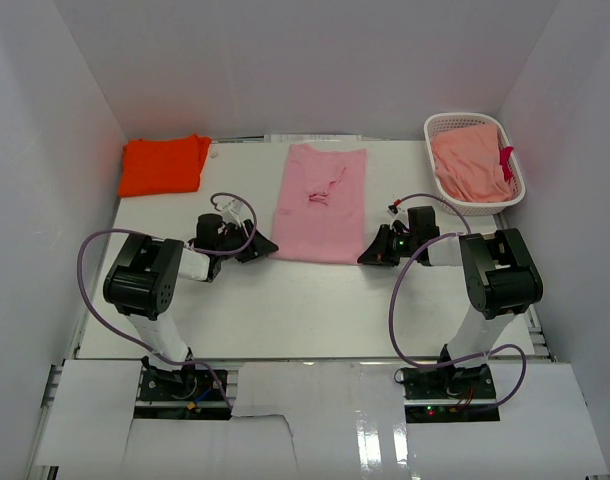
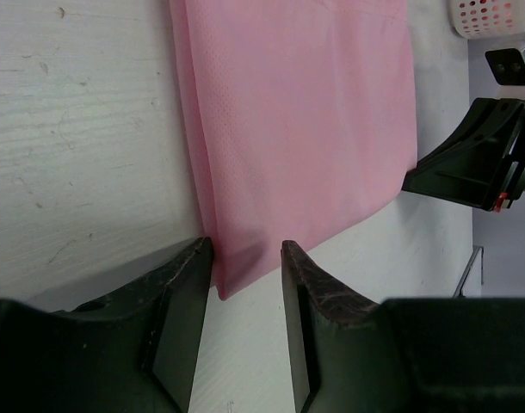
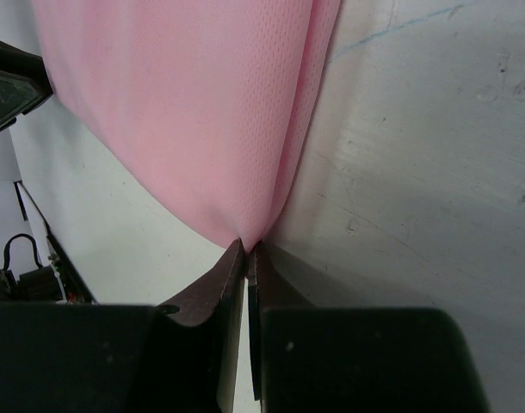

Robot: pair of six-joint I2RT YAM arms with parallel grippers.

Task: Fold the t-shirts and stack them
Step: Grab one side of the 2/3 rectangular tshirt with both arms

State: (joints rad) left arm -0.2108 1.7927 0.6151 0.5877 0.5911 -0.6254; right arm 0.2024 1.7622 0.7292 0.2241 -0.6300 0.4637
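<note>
The light pink t-shirt [image 1: 320, 203] lies on the table as a long folded strip, sleeves folded in. My left gripper [image 1: 265, 246] is open at its near left corner; in the left wrist view the corner of the pink t-shirt [image 2: 245, 258] sits between the two fingers [image 2: 243, 251]. My right gripper [image 1: 368, 256] is shut on the near right corner, and the cloth [image 3: 202, 129] puckers into the closed tips [image 3: 248, 249]. The bright orange t-shirt [image 1: 163, 165] lies folded at the far left corner.
A white lattice basket [image 1: 472, 205] at the far right holds salmon-coloured cloth [image 1: 470, 165] with a magenta tag. White walls close in the table on three sides. Purple cables loop from both arms.
</note>
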